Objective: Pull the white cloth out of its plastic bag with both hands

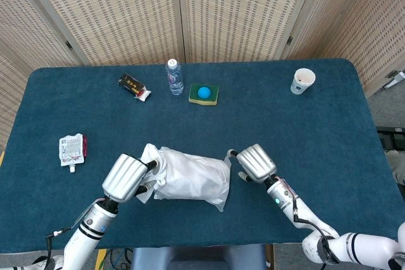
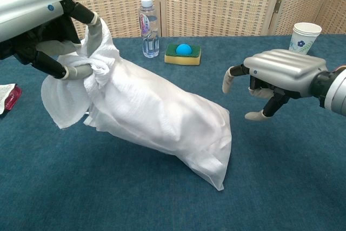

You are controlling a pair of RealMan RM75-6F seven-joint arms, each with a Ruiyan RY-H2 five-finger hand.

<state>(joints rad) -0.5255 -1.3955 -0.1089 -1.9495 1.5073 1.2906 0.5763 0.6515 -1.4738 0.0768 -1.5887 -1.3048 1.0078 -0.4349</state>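
My left hand grips the bunched end of the white cloth where it comes out of the mouth of the plastic bag, fingers closed around the gathered fabric and lifting that end off the table. A loose flap of cloth hangs below my grip. The bag lies slanted across the blue surface, its raised mouth toward 10 o'clock in the chest view and its sealed bottom resting on the table toward 5 o'clock; most of the cloth is still inside.

My right hand hovers palm down just beside the bag's lower end, at about 3 o'clock from it, fingers apart and curved downward, holding nothing and not touching the bag.

From the head view, a water bottle stands at 12 o'clock from the bag, with a yellow sponge holding a blue ball just to its right. A small dark box lies toward 11 o'clock, a flat pouch at 9 o'clock, and a paper cup stands well apart at 2 o'clock.
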